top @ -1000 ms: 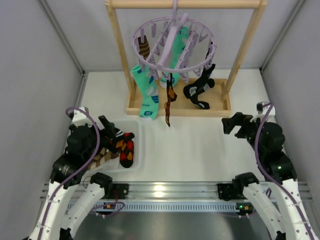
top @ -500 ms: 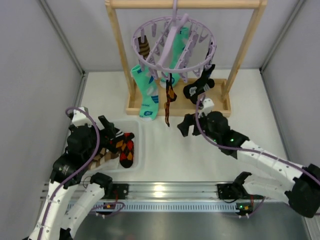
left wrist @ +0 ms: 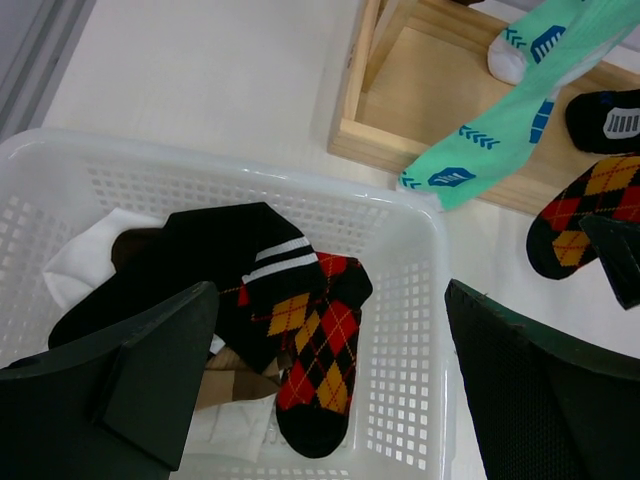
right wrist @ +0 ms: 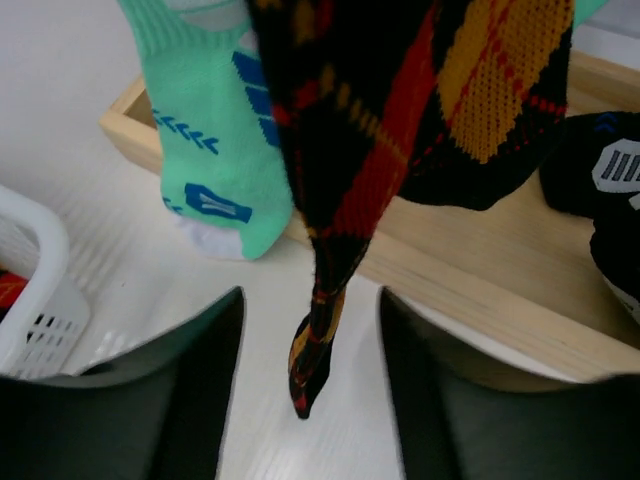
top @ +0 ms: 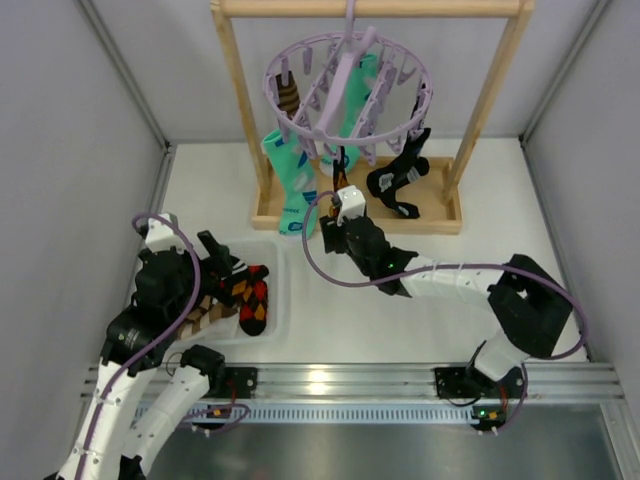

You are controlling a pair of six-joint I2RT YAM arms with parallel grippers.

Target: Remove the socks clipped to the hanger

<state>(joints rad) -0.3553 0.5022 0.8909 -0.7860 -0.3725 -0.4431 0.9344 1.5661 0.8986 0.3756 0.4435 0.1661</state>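
Lilac hanger (top: 345, 85) hangs from the wooden rack (top: 243, 100) at the far edge of the table (top: 380, 330). Clipped to it are a mint-green sock (top: 290, 185), a black sock (top: 398, 180) and a narrow patterned sock (right wrist: 345, 170). The patterned sock's toe dangles between the parted fingers of the right gripper (right wrist: 310, 300), touching neither. The left gripper (left wrist: 330, 290) hovers spread wide above the white basket (left wrist: 420, 330).

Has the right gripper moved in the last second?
Yes: the right gripper swung left, from the wooden rack's right end to the narrow patterned sock.

A patterned sock (right wrist: 340, 150) dangles inside the right gripper (right wrist: 310, 300), rack base (right wrist: 470, 270) behind.
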